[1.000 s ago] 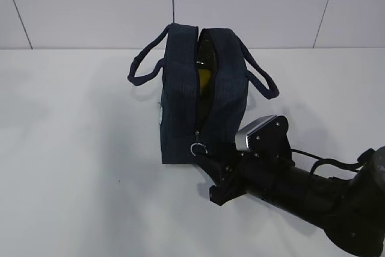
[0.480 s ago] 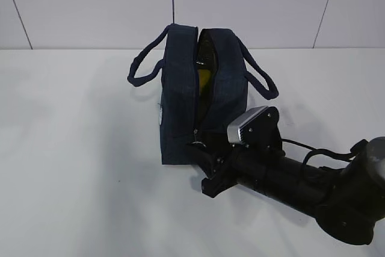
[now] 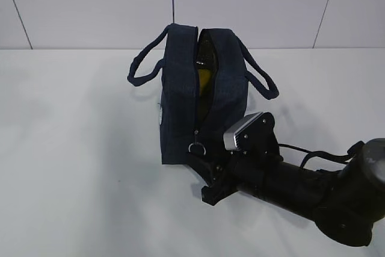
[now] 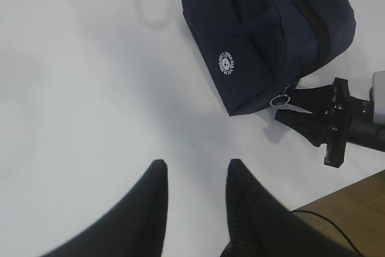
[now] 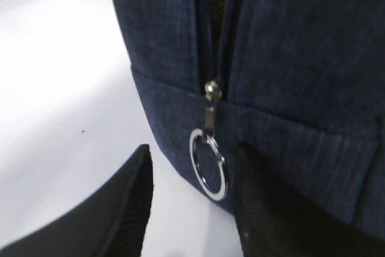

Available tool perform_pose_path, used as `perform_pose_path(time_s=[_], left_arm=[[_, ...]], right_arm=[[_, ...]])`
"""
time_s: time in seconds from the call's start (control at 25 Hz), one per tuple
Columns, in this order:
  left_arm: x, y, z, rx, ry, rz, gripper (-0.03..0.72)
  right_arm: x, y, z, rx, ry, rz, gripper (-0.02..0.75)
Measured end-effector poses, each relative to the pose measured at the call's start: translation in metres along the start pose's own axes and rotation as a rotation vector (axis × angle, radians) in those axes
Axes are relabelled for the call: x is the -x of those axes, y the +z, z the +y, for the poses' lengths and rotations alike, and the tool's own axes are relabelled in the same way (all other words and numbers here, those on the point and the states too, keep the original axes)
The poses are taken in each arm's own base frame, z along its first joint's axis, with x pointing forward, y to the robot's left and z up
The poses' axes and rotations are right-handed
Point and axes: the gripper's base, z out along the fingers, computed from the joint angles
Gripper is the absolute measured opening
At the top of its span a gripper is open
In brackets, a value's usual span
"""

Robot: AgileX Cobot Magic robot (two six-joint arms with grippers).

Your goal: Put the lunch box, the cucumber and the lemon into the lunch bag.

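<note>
The dark navy lunch bag [image 3: 198, 94] stands on the white table with its top zipper open. A yellow patch, the lemon [image 3: 204, 76], shows inside the opening with something dark above it. The lunch box and the cucumber are hidden. The silver ring pull [image 3: 197, 147] hangs at the bag's near end, also in the right wrist view [image 5: 209, 164] and the left wrist view [image 4: 281, 97]. My right gripper [image 5: 195, 173] is open, its jaws on either side of the ring, not closed on it. My left gripper [image 4: 195, 173] is open and empty above bare table, well left of the bag [image 4: 271, 31].
The white table [image 3: 72, 148] spreads around the bag. The bag's two loop handles [image 3: 141, 67] stick out to the sides. A brown table edge or floor [image 4: 343, 209] shows at the lower right of the left wrist view. A tiled wall stands behind.
My right gripper has moved left and closer to the bag's near end, up to the ring pull. The bag has not moved.
</note>
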Motion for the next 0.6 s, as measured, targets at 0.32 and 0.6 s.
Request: perform_pose_path(time_s=[0.32,0.6], left_arm=[[0.0,0.0,0.0,0.0,0.0,0.0,0.237],[0.0,0.0,-0.0001,-0.001,-0.001,0.0,0.237]], right_arm=[[-0.0119,0.0023,-0.0001,0.006,0.015,0.005,0.352],[-0.0086,0.0051,-0.001,0.007,0.011,-0.012,0.351]])
